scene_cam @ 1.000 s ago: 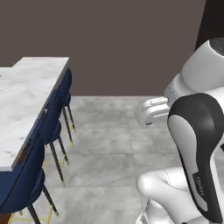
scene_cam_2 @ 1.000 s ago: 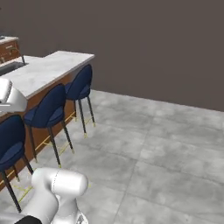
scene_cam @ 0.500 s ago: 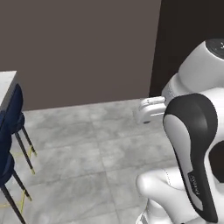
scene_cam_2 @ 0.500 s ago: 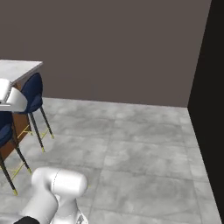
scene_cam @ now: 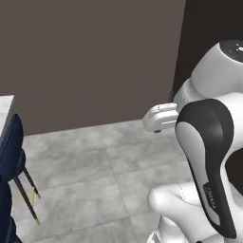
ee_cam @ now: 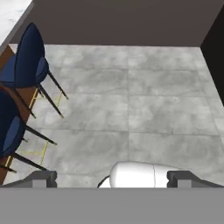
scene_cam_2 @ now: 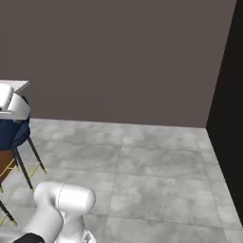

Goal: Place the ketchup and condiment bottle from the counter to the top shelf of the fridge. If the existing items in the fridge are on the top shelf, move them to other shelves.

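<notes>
Looking along the hand, we saw the gripper (ee_cam: 112, 179) with its two dark finger tips (ee_cam: 43, 178) standing wide apart at the bottom of the hand view, and nothing was between them. Below the gripper lay the grey tiled floor (ee_cam: 144, 109), and it reached to a plain dark wall (ee_cam: 118, 22) at the far side. At the left of the hand view stood two blue chairs (ee_cam: 28, 61) with thin dark legs, one beyond the other, pushed against the brown side of the counter (ee_cam: 13, 15), of which we saw only a corner of the white marbled slab at the top left. In the left base view the white arm (scene_cam: 209, 156) rose at the right, and at the left edge we saw the back of a blue chair (scene_cam: 12, 142) and a small piece of the counter slab (scene_cam: 4, 111) above it. In the right base view a blue chair (scene_cam_2: 14, 133) stood at the left edge under the tip of the counter (scene_cam_2: 19, 85), and a black vertical surface (scene_cam_2: 230, 109) closed the right side. We could not tell where the ketchup, the condiment bottle, the fridge or its shelves were.
</notes>
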Available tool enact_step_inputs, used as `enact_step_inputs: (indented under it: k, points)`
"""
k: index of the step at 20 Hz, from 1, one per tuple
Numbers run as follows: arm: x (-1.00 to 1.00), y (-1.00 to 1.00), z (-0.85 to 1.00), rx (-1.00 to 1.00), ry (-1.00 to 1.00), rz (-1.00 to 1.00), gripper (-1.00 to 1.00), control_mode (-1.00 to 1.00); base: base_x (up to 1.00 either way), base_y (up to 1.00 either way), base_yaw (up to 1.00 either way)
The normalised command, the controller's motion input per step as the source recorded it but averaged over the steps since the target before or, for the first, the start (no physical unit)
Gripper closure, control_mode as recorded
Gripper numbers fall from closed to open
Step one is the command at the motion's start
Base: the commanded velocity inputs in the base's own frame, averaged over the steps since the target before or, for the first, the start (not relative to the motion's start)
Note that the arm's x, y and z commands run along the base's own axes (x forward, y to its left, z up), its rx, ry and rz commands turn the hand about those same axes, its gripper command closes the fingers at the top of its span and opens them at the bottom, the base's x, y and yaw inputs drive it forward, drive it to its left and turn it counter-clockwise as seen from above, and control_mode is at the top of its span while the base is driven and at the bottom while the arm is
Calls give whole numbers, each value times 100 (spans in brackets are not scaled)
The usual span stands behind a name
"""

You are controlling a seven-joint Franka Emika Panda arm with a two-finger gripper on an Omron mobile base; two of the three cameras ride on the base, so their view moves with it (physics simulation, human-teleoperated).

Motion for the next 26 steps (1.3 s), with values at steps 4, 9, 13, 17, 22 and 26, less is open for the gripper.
enact_step_inputs:
  k: [4, 9, 13, 17, 22, 26]
  points:
    - [0, 0, 0, 0, 0, 0, -100, 100, 100, 70, -10]
    - [0, 0, 0, 0, 0, 0, -100, 100, 100, 69, -10]
    - [0, 0, 0, 0, 0, 0, -100, 100, 100, 68, -10]
    - [0, 0, 0, 0, 0, 0, -100, 100, 100, 59, -6]
    - [0, 0, 0, 0, 0, 0, -100, 100, 100, 49, -3]
    - [0, 0, 0, 0, 0, 0, -100, 100, 100, 45, -1]
